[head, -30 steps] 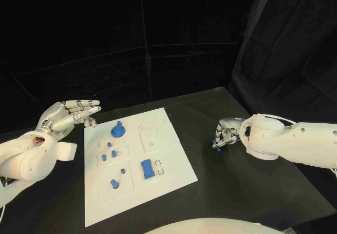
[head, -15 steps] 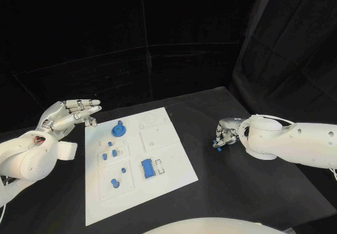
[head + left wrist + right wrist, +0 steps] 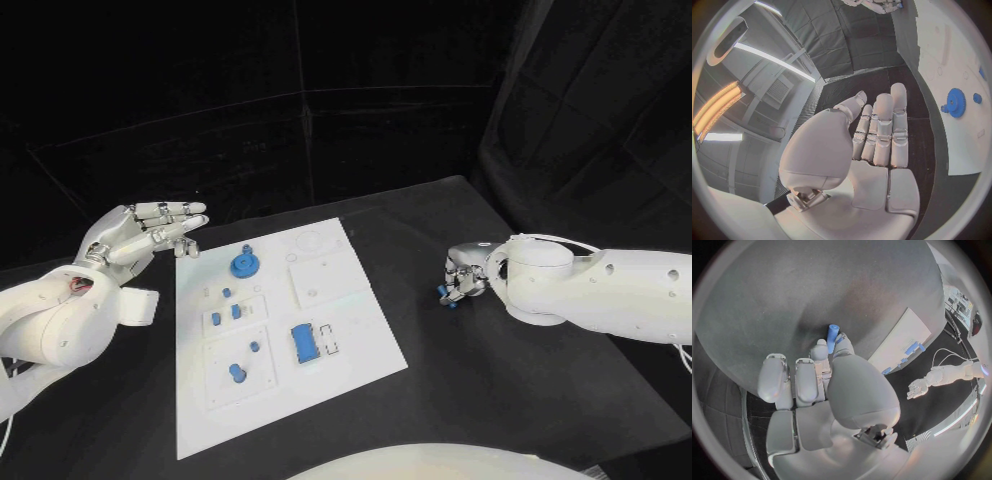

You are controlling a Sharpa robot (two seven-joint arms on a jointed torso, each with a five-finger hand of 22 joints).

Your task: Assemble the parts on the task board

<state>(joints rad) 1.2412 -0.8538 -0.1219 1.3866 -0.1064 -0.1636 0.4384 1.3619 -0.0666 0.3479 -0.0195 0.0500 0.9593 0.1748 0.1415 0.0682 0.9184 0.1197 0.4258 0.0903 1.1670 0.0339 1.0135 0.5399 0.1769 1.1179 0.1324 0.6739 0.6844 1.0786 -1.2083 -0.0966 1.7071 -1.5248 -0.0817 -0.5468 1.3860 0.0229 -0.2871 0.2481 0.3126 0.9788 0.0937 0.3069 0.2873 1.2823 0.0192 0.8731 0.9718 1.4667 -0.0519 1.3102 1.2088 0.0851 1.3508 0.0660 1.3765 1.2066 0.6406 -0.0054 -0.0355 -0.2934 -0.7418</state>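
Observation:
The white task board (image 3: 368,340) lies mid-table with several blue parts on it: a blue gear (image 3: 244,264) near its far left, small pegs (image 3: 227,314), and a blue rectangular block (image 3: 304,343). My right hand (image 3: 463,279) hovers over the dark table right of the board and pinches a small blue peg (image 3: 449,299) (image 3: 832,337) between thumb and a finger. My left hand (image 3: 144,234) (image 3: 873,140) is raised beside the board's far left corner, fingers straight and together, holding nothing. The gear (image 3: 955,103) and the board (image 3: 954,45) show past its fingertips.
Black table (image 3: 505,380) surrounds the board, with bare room to its right and in front. Dark curtains hang behind the table. The table's right edge runs close behind my right arm (image 3: 620,295).
My right hand with the peg has shifted very slightly. The left hand has not moved.

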